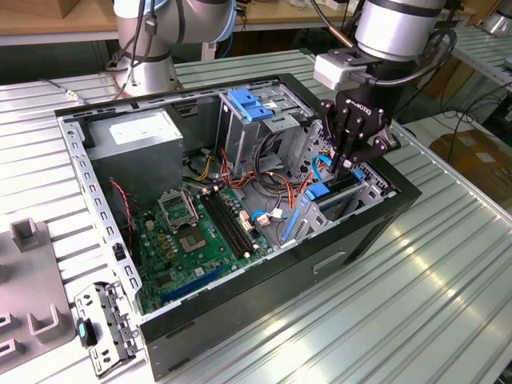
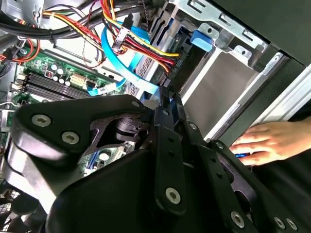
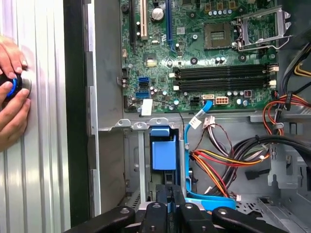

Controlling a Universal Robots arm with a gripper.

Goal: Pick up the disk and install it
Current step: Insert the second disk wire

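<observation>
Gripper (image 1: 346,164): black two-finger hand pointing straight down into the open computer case (image 1: 112,232), over the drive cage (image 1: 352,196) at the exterior view's right; fingers drawn close together, almost parallel; in both wrist views the tips sit side by side with hardly a gap; whether anything is pinched between them, I cannot tell

Arm: silver wrist section upright above the hand, near the top of the exterior view; base column (image 1: 148,48) stands at the far side of the case, on the ribbed metal table (image 1: 448,272)

Disk (image 1: 340,187): seated in the drive cage, just under the fingertips; its blue rail tab (image 3: 164,150) faces the motherboard; the body itself is mostly hidden by the cage

Cables: light-blue data cable (image 3: 194,160) loops beside the disk; red, yellow and orange power wires (image 3: 218,165) bunch just beside it

Motherboard (image 1: 200,232): green, flat on the case floor, at the exterior view's left of the cage

Power-supply box (image 1: 136,136): grey, in the far left corner of the case

Person's hand (image 3: 12,92): resting on the table outside the case wall, fingers around a small round knob with a blue glow (image 3: 14,87)
</observation>
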